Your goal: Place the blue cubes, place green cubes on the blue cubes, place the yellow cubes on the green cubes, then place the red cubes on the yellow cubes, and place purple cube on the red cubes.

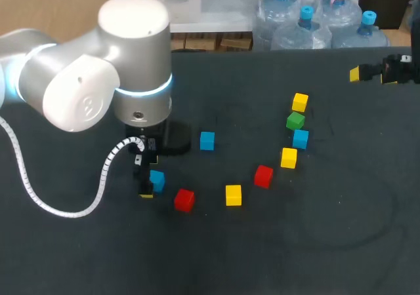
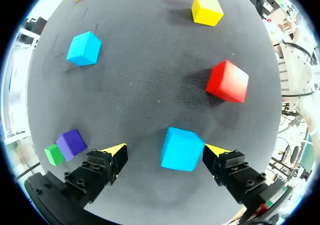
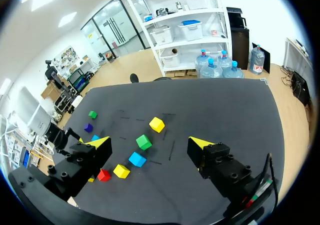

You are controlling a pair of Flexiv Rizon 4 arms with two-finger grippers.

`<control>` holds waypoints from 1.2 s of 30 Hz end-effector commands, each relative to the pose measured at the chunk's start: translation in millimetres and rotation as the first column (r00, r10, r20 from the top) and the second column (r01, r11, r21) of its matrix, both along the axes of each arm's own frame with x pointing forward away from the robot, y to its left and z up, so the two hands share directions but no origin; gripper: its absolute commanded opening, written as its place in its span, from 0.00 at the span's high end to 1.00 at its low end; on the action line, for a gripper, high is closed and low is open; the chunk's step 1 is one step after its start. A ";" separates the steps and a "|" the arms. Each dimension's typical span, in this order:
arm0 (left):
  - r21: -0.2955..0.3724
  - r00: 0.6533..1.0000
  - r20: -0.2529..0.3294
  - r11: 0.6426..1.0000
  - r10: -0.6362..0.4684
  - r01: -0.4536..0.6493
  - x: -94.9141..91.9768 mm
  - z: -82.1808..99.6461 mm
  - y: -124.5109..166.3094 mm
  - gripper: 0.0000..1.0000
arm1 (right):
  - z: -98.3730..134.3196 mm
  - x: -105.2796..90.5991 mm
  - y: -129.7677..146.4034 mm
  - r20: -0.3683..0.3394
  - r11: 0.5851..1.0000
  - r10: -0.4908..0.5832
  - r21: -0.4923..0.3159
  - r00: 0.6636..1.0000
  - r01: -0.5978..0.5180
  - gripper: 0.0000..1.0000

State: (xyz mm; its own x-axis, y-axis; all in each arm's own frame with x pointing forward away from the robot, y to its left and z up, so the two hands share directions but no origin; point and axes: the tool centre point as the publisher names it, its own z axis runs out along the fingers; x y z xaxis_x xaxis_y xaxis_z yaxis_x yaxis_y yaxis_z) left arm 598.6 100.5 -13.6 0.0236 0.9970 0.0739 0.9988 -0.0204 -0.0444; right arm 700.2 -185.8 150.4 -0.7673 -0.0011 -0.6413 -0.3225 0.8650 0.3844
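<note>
My left gripper stands open low over the table, with a blue cube between its fingers; the cube sits nearer one finger and is not pinched. In the head view this cube lies under my left gripper. Ahead of the gripper lie a red cube, a yellow cube and a second blue cube. A purple cube and a green cube sit together beside one finger. My right gripper hangs open and empty high at the table's far right.
Further right on the dark table are a red cube, a yellow cube, a third blue cube, a green cube and a yellow cube. My left arm hides the purple cube in the head view.
</note>
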 end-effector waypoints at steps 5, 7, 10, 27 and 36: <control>-0.007 1.000 -0.003 1.000 0.001 -0.001 -0.5 -3.8 1.3 1.00 | 0.0 -0.4 0.7 0.001 1.000 -0.003 -0.002 1.000 0.003 0.00; -0.008 1.000 -0.004 1.000 0.001 -0.001 -1.1 -5.0 1.3 1.00 | 0.0 -0.4 0.7 0.001 1.000 -0.003 -0.002 1.000 0.003 0.00; -0.004 1.000 -0.005 1.000 0.009 -0.009 -1.9 -5.4 1.1 1.00 | 0.0 -0.4 0.7 0.001 1.000 -0.003 -0.002 1.000 0.003 0.00; 0.034 0.989 0.070 0.991 0.126 -0.129 16.8 36.1 -52.9 1.00 | 0.0 -0.4 0.7 0.001 1.000 -0.003 -0.002 1.000 0.003 0.00; 0.044 0.970 0.087 0.972 0.227 -0.232 53.3 36.7 -90.4 1.00 | 0.0 -0.4 0.7 0.001 1.000 -0.003 -0.002 1.000 0.003 0.00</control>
